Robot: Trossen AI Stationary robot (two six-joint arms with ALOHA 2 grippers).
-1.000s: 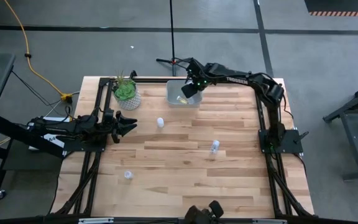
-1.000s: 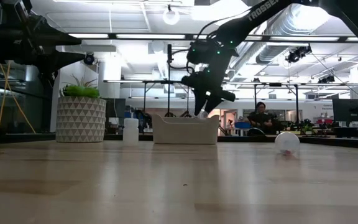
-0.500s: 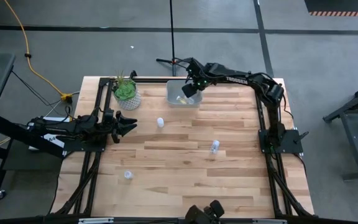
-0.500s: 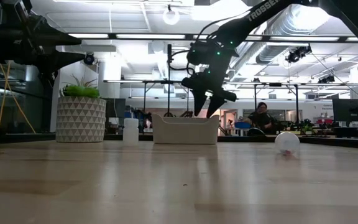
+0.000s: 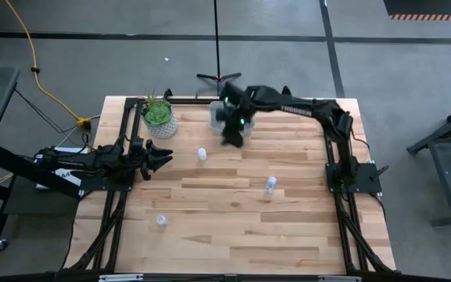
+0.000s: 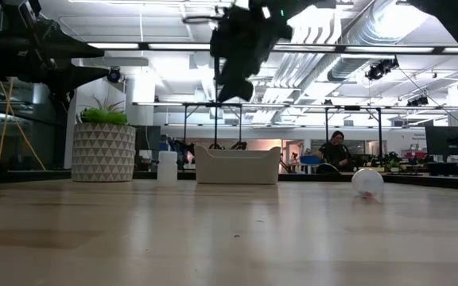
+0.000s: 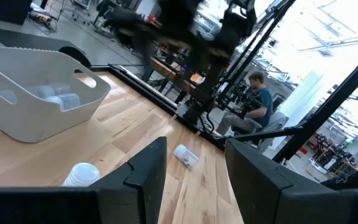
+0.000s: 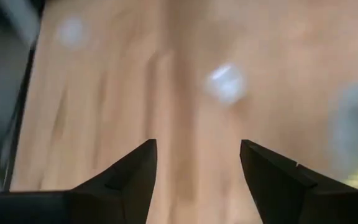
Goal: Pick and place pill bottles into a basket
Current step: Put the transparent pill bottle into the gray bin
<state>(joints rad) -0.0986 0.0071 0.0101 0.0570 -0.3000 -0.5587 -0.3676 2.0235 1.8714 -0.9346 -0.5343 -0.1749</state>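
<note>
A: Starting nearest in the low view, what lies on the worktop (image 5: 233, 211)?

B: One pill bottle on its side (image 6: 366, 182) at the right of the frame, then an upright pill bottle (image 6: 166, 168) left of centre, just in front of the basket (image 6: 238, 166). In the high view a third bottle (image 5: 161, 221) stands alone at lower left, well apart from the rest.

A: Why is the right gripper (image 5: 232, 131) up there?

B: It hangs high over the worktop at the basket's near edge, jaws spread and holding nothing, as the right wrist view shows. Likely it is free to reach for another bottle.

A: And the basket's contents?

B: The left wrist view shows several pale bottles (image 7: 56, 95) lying inside it.

A: The left gripper (image 5: 161, 157)?

B: It waits at the left edge of the worktop, jaws spread, empty. Beyond it stands the potted plant (image 5: 159, 116), upper left.
</note>
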